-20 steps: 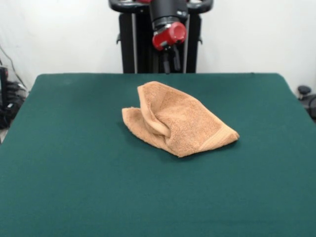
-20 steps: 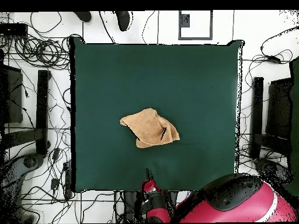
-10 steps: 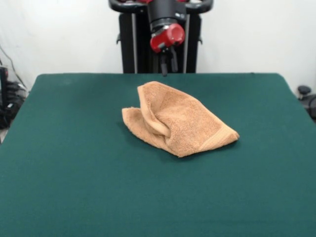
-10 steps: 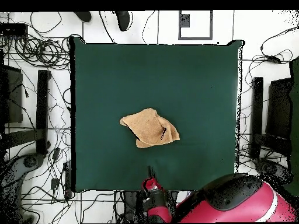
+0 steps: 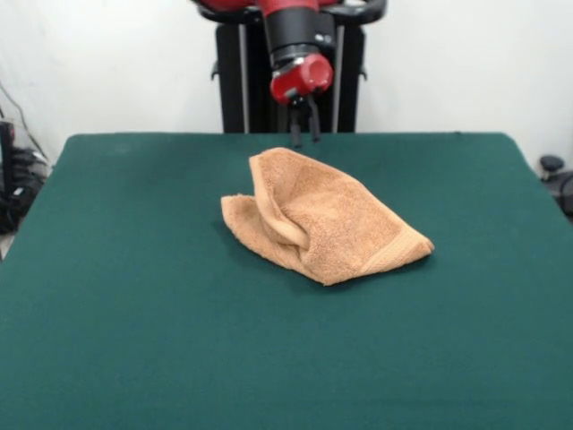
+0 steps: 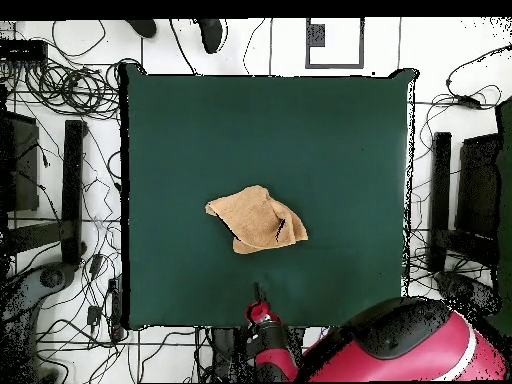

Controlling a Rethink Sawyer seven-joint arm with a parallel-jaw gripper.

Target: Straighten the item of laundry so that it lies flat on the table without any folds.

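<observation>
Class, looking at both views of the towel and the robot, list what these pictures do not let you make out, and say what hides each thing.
1. Underside and inner layers of the towel: covered by its own folds in both views.
2. Care label: not visible in either view.
3. Gripper: in the overhead view its jaws are too small to judge.
4. Upper arm: cut off by the front view's top edge.
5. Near part of the table: cut off by the front view's bottom edge.

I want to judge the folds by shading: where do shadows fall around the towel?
Front view: soft, even light; a thin dark shadow hugs the towel's near edge on the table, and the central crease is shaded. Overhead view: hardly any shadow shows.
</observation>
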